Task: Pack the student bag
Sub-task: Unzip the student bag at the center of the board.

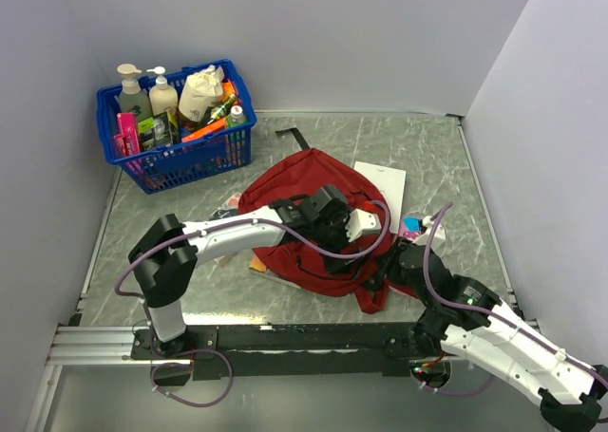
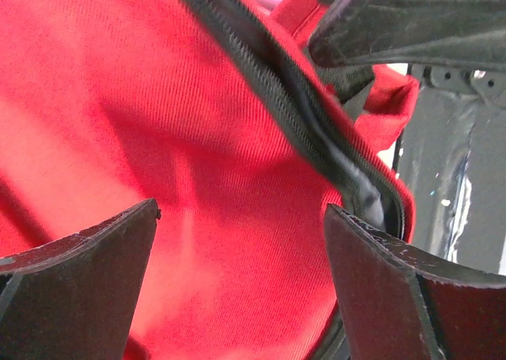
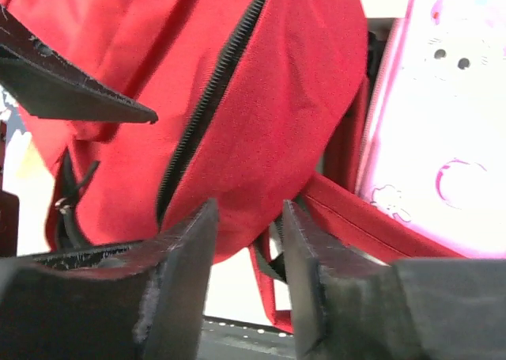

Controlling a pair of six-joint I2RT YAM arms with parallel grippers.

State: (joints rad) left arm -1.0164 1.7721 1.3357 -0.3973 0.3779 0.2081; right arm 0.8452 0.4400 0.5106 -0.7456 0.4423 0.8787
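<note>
Hovering at the student bag (image 1: 296,178), your left gripper (image 2: 241,210) gapes wide, empty. Right gripper (image 3: 249,207): narrow gap, nothing clamped

We see the dark red fabric backpack (image 1: 304,178) filling the middle of the grey marbled table (image 1: 446,157), and the white-and-black left arm (image 1: 237,231) lies across its near side. The blue plastic basket of bottles (image 1: 180,161) blocks the far left corner. White walls (image 1: 332,33) close three sides. Bare table lies far right, beyond the flat white sheet (image 1: 385,178), and near left, between basket and arm.
</note>
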